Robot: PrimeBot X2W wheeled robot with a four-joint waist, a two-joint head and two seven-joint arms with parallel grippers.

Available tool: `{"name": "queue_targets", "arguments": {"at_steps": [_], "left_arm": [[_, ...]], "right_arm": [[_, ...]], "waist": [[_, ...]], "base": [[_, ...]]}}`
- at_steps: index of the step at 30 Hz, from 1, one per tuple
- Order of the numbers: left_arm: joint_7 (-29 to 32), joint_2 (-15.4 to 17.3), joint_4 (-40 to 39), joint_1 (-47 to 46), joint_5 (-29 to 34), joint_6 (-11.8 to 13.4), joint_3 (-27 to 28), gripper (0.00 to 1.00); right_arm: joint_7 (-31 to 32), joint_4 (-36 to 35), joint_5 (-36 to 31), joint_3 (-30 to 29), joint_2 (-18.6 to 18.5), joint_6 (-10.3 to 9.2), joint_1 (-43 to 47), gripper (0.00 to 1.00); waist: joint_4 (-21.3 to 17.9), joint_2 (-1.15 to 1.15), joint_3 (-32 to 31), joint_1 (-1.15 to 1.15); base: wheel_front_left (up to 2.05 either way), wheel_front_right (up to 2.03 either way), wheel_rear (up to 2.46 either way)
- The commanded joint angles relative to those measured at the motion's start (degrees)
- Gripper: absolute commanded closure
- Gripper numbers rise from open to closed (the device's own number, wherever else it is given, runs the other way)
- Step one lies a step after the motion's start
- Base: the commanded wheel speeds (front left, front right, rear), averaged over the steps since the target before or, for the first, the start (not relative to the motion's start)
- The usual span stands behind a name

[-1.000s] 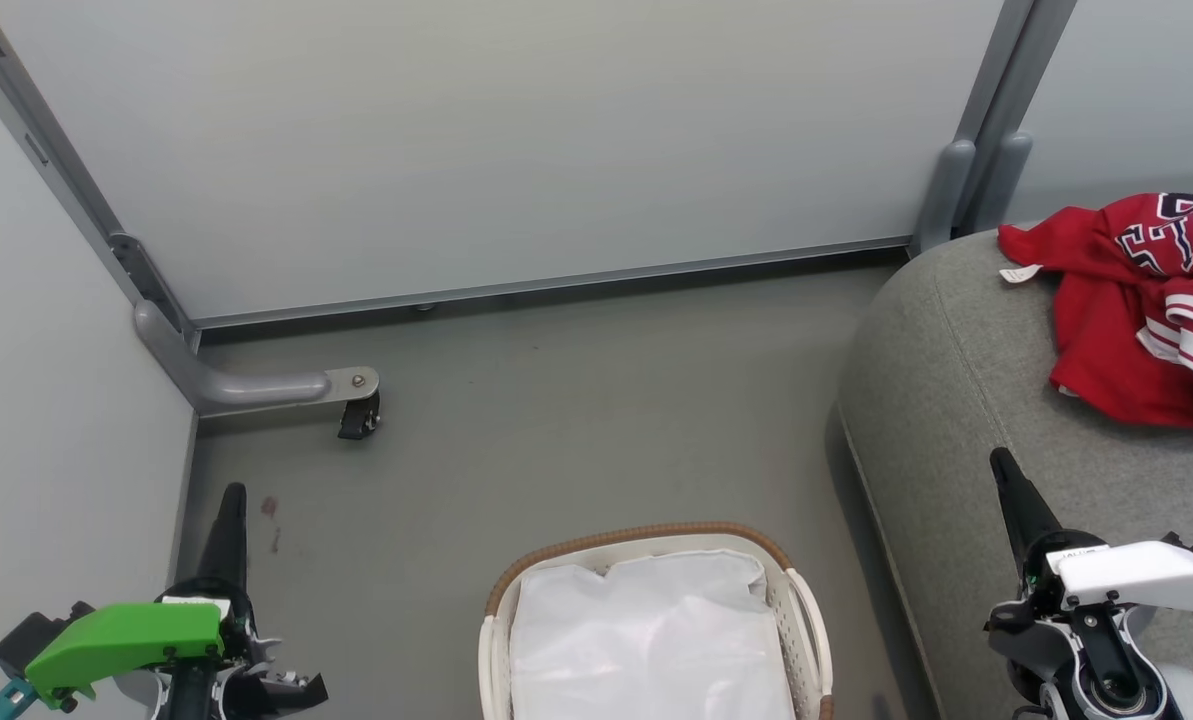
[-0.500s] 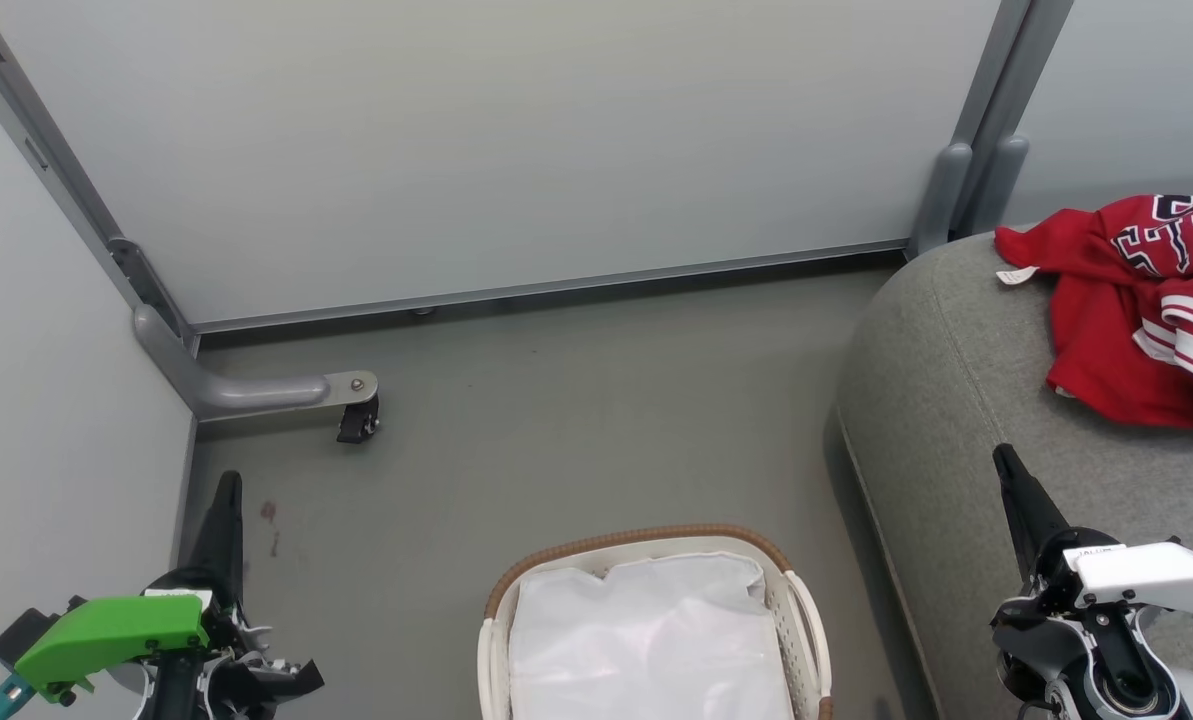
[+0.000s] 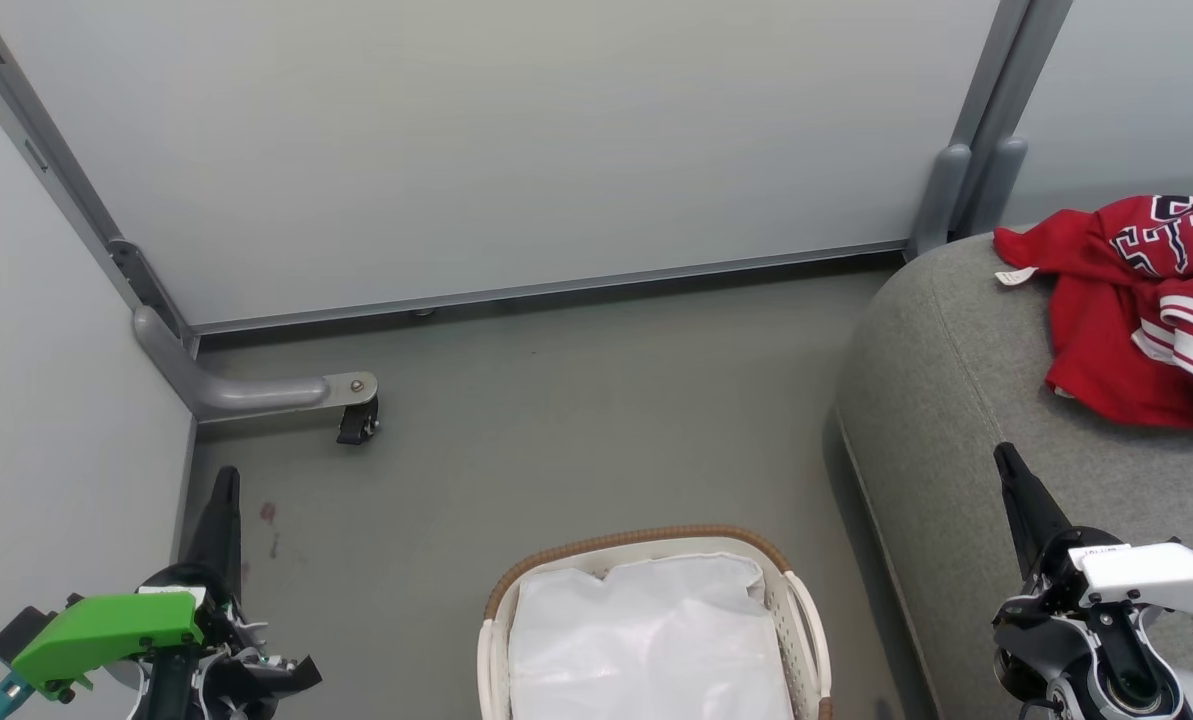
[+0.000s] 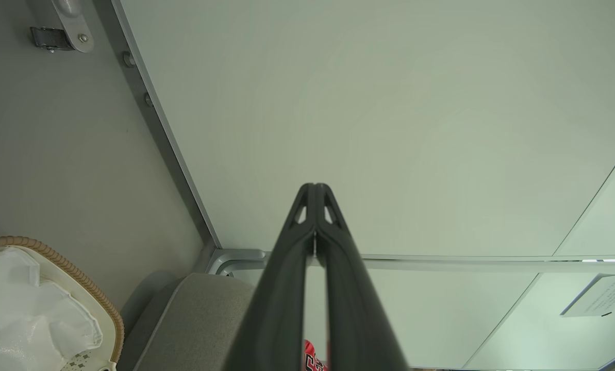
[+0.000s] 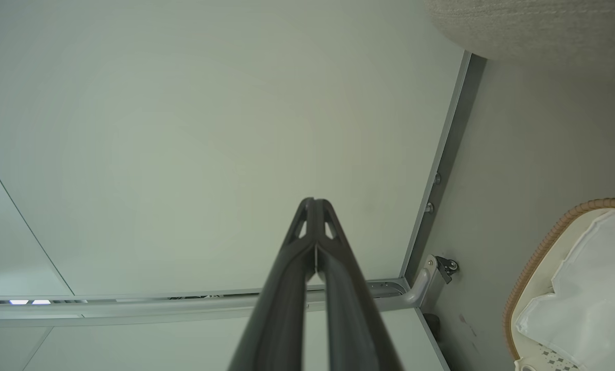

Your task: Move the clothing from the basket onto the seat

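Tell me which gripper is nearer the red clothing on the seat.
Right. The right gripper sits over the seat, near the clothing; the left gripper is far across, past the basket.

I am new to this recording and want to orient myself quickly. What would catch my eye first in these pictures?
The bright red clothing stands out most, lying crumpled on the grey seat at the right of the head view. Next comes the basket on the floor at bottom centre, with a white liner inside. The left tool and right tool point up from the lower corners, both shut and empty.
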Motion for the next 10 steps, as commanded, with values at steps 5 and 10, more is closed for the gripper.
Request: {"name": "queue_targets", "arguments": {"at_steps": [5, 10], "left_arm": [[0.05, 0.25, -0.12, -0.58, -0.04, -0.36, 0.27, 1.00], [0.07, 0.22, -0.12, -0.59, -0.01, -0.36, 0.30, 1.00]], "right_arm": [[0.10, -0.20, 0.17, -0.14, -0.36, -0.04, 0.61, 1.00], [0.10, -0.20, 0.17, -0.14, -0.36, -0.04, 0.61, 1.00]], "waist": [[0.00, 0.00, 0.00, 0.00], [0.00, 0.00, 0.00, 0.00]], "base": [[0.00, 0.00, 0.00], [0.00, 0.00, 0.00]]}}
